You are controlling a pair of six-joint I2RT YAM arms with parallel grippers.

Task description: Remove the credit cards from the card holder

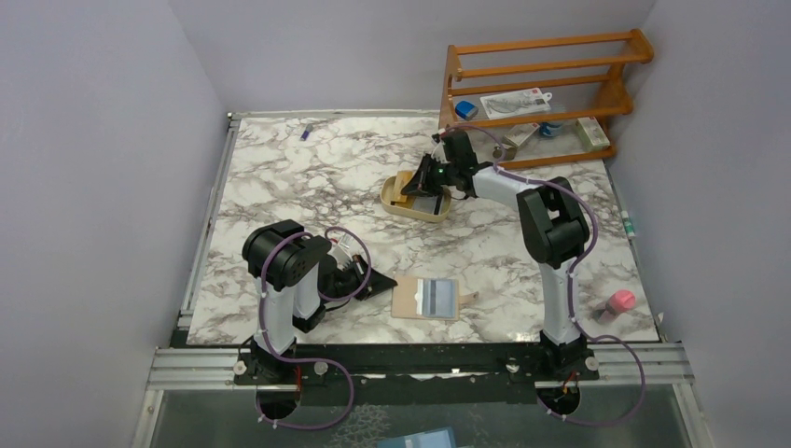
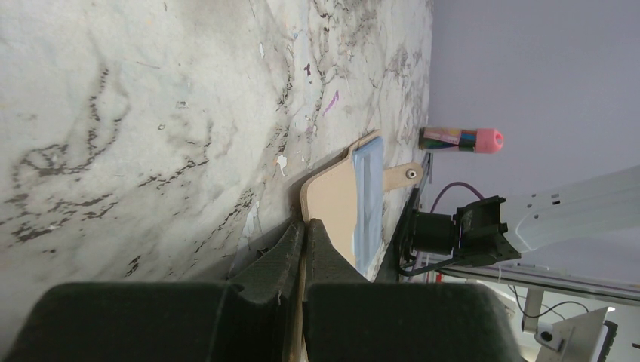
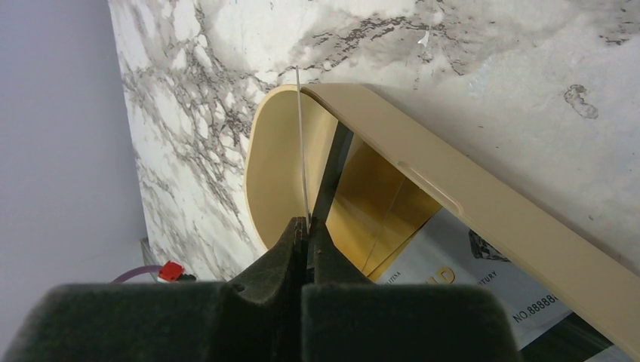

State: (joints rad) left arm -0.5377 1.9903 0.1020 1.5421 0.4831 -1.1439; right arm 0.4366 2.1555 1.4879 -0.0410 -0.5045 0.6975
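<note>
The card holder (image 1: 427, 299) lies open near the table's front, beige with a pale blue inside and a snap tab on its right. My left gripper (image 1: 382, 283) is shut on its left edge; the left wrist view shows the beige flap (image 2: 332, 204) pinched between the fingers (image 2: 306, 230). My right gripper (image 1: 424, 185) is over the oval tan tray (image 1: 396, 201), shut on a thin credit card seen edge-on (image 3: 300, 151). A yellow-gold card (image 3: 377, 204) and a bluish-white printed card (image 3: 483, 264) lie in the tray (image 3: 483, 211).
A wooden rack (image 1: 541, 93) with small items stands at the back right. A pink-capped tube (image 1: 617, 303) lies at the front right and also shows in the left wrist view (image 2: 460, 139). A small purple item (image 1: 306, 131) lies at the back left.
</note>
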